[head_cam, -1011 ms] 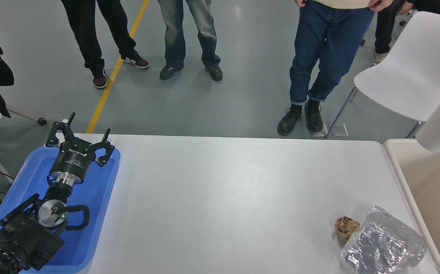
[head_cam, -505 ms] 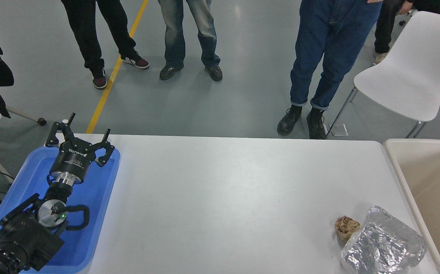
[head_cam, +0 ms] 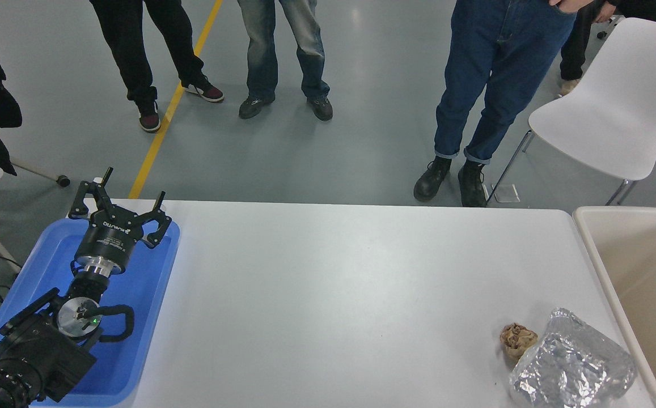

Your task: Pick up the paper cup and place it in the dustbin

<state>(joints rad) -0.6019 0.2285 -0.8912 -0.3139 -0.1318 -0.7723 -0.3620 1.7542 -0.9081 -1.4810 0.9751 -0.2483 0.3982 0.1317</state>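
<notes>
The paper cup is gone from over the dustbin (head_cam: 588,238), perhaps inside; left gripper (head_cam: 121,203) spread, empty.

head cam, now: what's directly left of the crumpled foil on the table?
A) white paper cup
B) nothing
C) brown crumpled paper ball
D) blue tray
C: the brown crumpled paper ball sits against the left edge of the crumpled foil, near the table's right front corner; no paper cup shows anywhere in this view.
</notes>
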